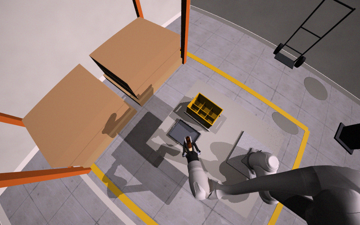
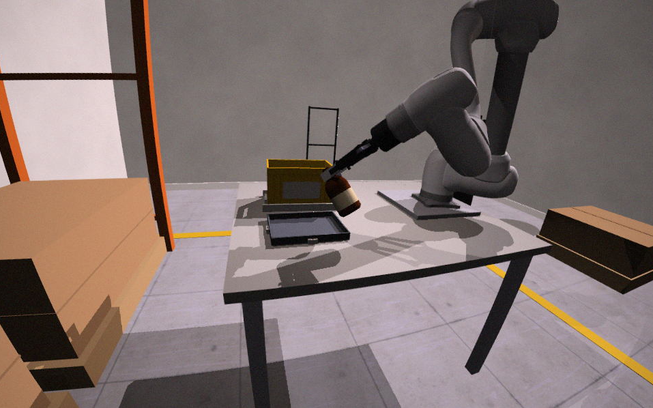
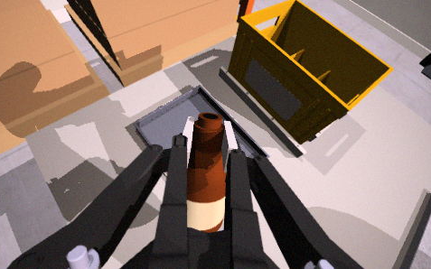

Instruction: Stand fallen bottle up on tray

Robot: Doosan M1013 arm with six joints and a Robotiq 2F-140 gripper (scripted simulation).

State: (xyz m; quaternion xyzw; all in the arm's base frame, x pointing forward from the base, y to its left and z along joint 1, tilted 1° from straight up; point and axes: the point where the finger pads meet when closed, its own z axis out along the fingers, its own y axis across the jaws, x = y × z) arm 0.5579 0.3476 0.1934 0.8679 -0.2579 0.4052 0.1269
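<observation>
The tray [image 2: 307,228] lies left, nothing in it. Right of it, above its near-right edge, the gripper [image 2: 332,172] is clamped on the bottle [image 2: 342,196] neck, body hanging tilted. Risk: a tilted release tips it over again.

the top view hangs high overhead, looking steeply down on the desk [image 1: 259,131] and the floor around it. the exterior view stands low off one desk [image 2: 419,248] corner, facing the arm's base. the wrist view rides just behind the tool [image 3: 207,140] (very near). all three share the tray [image 1: 183,131] [image 2: 308,228] [image 3: 166,122] and crate [image 1: 204,108] [image 2: 295,181] [image 3: 311,72].
</observation>
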